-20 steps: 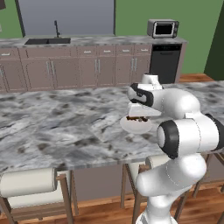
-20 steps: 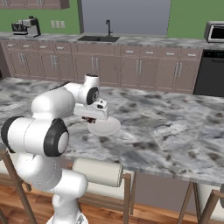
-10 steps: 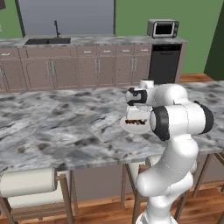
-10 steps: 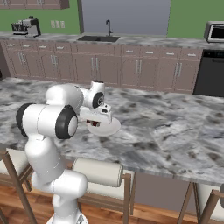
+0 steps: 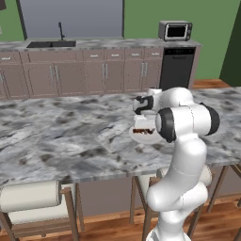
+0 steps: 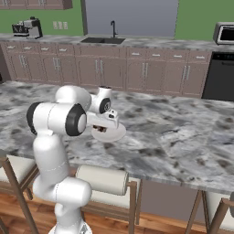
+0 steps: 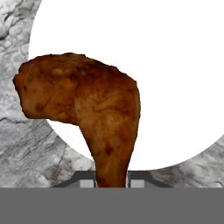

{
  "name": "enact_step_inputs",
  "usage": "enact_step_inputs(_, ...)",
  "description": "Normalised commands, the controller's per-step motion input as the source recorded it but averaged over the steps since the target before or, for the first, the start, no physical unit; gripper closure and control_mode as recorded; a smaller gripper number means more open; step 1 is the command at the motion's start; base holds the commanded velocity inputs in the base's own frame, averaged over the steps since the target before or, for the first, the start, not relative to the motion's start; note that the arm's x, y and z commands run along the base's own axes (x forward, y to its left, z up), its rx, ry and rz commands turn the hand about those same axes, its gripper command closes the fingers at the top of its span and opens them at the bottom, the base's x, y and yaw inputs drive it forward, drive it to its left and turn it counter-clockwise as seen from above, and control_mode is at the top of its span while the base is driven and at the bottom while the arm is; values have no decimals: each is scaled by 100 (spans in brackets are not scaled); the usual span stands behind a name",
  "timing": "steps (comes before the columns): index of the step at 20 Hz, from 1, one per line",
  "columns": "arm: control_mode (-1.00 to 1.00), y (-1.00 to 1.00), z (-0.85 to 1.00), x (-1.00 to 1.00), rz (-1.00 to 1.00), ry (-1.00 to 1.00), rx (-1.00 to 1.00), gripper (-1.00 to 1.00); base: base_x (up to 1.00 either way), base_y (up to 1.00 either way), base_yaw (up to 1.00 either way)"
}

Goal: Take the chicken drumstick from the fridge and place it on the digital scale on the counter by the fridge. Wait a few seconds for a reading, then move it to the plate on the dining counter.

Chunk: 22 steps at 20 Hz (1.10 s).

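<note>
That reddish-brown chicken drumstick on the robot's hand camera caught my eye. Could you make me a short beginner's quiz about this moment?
1. True or false: the reddish-brown chicken drumstick is pinched in the gripper.
2. What lies right behind the drumstick? A) round white plate B) steel sink C) wooden stool
3. Fill in: the plate sits on the grey-white ____ dining counter.

Key: 1 true; 2 A; 3 marbled.

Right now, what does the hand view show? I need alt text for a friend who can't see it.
A reddish-brown chicken drumstick is pinched by its narrow end in the gripper, over a round white plate on the grey-white marbled dining counter.
</note>
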Motion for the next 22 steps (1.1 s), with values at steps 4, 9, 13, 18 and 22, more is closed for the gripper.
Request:
enact_step_inputs(4, -100, 0, -9, 28, -1, 0, 1, 100, 0, 0, 0)
enact_step_inputs(9, -100, 0, -9, 29, -1, 0, 0, 100, 0, 0, 0)
enact_step_inputs(13, -100, -8, -1, 6, 0, 5, 0, 100, 0, 0, 0)
enact_step_inputs(18, -100, -23, -8, 0, 0, 2, 0, 100, 0, 0, 0)
enact_step_inputs(22, -100, -18, -8, 0, 0, 0, 0, 100, 0, 0, 0)
